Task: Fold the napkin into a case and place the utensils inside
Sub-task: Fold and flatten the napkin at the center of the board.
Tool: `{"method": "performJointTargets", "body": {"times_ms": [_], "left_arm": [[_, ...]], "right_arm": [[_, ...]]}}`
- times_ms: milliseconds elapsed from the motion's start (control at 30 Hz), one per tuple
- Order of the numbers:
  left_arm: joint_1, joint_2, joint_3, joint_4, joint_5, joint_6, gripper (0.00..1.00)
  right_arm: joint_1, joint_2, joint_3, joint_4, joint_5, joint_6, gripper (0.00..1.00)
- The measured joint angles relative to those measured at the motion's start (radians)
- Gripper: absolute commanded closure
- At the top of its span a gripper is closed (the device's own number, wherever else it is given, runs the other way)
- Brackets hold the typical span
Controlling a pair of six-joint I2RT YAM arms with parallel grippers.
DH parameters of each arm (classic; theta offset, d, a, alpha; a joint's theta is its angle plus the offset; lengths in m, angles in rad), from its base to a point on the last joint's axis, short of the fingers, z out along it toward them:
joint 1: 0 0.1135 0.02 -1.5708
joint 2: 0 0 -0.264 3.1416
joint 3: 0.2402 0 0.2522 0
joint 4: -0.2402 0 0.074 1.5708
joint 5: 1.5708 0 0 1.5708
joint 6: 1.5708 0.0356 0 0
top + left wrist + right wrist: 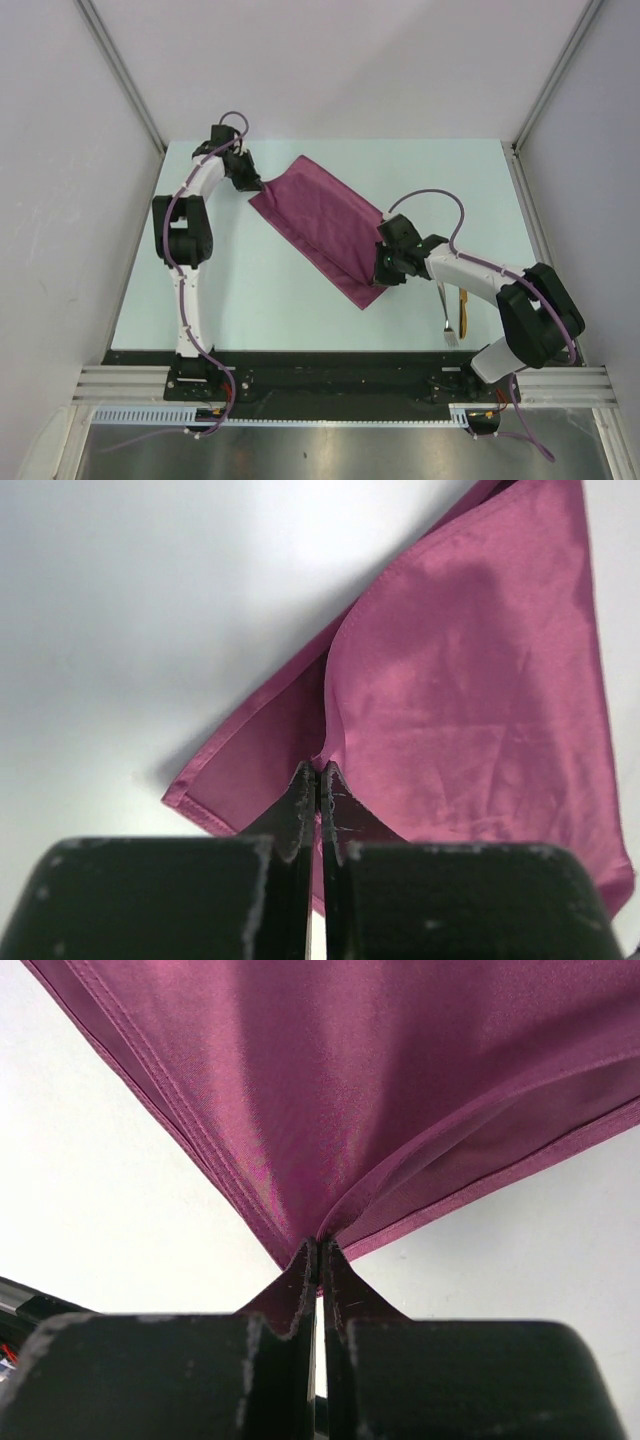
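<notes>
top external view has the plum napkin [325, 225] lying as a doubled oblong, slantwise on the pale table [280, 300], stretched between the two end effectors. the left gripper [250, 185] is clamped on the cloth at its far-left end, and the left wrist view shows the fingertips pressed together on a raised upper layer, with the rest of the napkin fanning out ahead and to the right of them. the right gripper [385, 262] is likewise closed on the cloth at the same long edge, near the lower end. its own camera shows the hem gathered into the pinch and the fabric spreading away forward and above. the utensils [455, 312] lie behind and to the outer side of the right gripper, beside its forearm and apart from the cloth: a silver piece [447, 315] and a golden-yellow piece [463, 308] close together. judging by this, the folding step is in hand and the case is not yet formed. the next move likely calls for both arms to carry their pinched edge over together, keeping the cloth taut and the layers aligned, before either grip is let go.
</notes>
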Motion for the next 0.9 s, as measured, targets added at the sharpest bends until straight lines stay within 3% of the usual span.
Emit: {"method": "performJointTargets", "body": {"times_ms": [900], "left_arm": [[0.011,0.004,0.010,-0.089,-0.071,0.026,0.98]], "right_arm": [[0.060,-0.011,-0.055,0.057,-0.011,0.048,1.00]]}}
